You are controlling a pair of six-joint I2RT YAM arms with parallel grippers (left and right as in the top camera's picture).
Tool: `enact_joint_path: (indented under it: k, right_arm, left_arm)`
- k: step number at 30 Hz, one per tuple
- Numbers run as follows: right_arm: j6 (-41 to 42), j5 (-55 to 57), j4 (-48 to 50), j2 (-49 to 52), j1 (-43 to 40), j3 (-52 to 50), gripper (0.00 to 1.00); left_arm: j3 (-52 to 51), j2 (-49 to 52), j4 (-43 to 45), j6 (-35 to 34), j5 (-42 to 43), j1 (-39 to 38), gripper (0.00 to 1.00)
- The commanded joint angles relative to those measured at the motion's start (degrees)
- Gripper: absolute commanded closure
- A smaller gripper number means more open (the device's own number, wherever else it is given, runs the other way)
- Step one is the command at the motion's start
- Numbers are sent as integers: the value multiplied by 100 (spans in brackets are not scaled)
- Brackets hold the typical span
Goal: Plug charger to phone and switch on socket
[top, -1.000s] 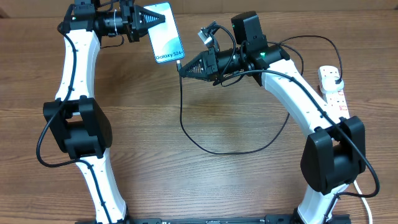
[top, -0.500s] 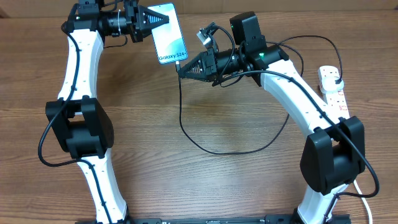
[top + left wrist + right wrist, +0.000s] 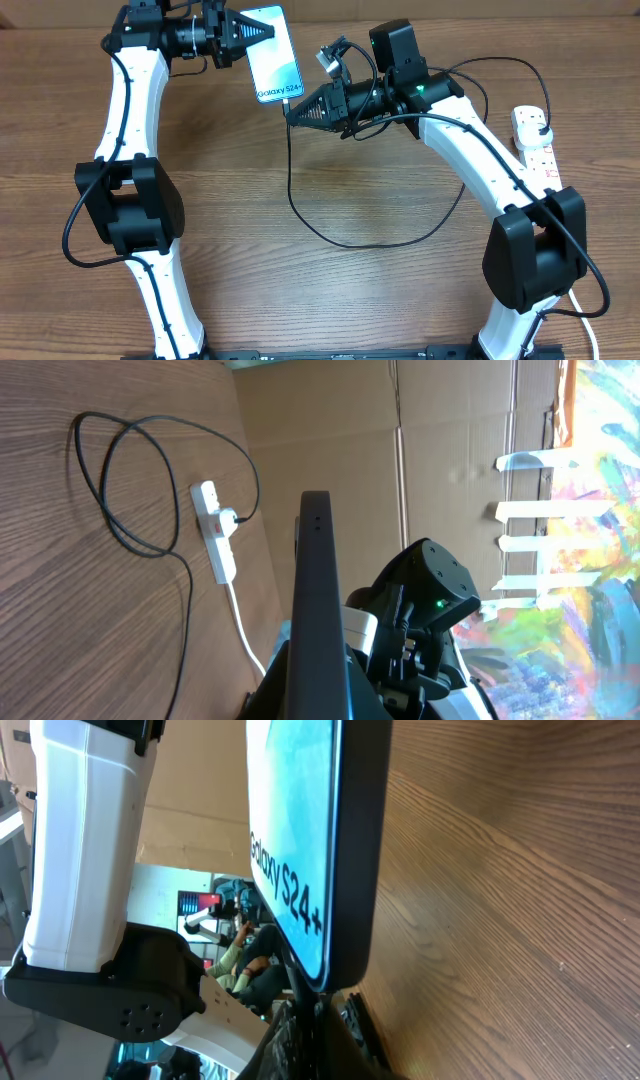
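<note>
From above, the left gripper (image 3: 258, 28) is clamped on the upper end of the phone (image 3: 275, 62), holding it over the far edge of the table (image 3: 230, 200) with its pale blue screen facing up. The right gripper (image 3: 294, 111) is pinched together on the connector end of the charger (image 3: 291, 170), right at the phone's lower edge. This view follows the thin black cable down, round in a wide loop on the wood and back up to its plug in the socket (image 3: 547, 160), which lies at the table's right side.

The left wrist camera sees the phone edge-on as a thin dark bar, with the white socket and looped cable lying well apart beyond it.

The right wrist camera alone shows the screen lettering close up and the fingers closed just beneath the phone's bottom edge; whether the tip is seated cannot be told
</note>
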Motion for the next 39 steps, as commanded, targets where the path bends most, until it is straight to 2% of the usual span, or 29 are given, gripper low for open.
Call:
enact_joint_path:
  k: [1,39]
  right_arm:
    - [-17,22,55,-57,22,35,96]
    - [-17,109,-11,-57,28,26,96]
  left_arm:
    - [111,-15,4,50,247,-68,96]
    - [111,-15,24,52,229,-92,96]
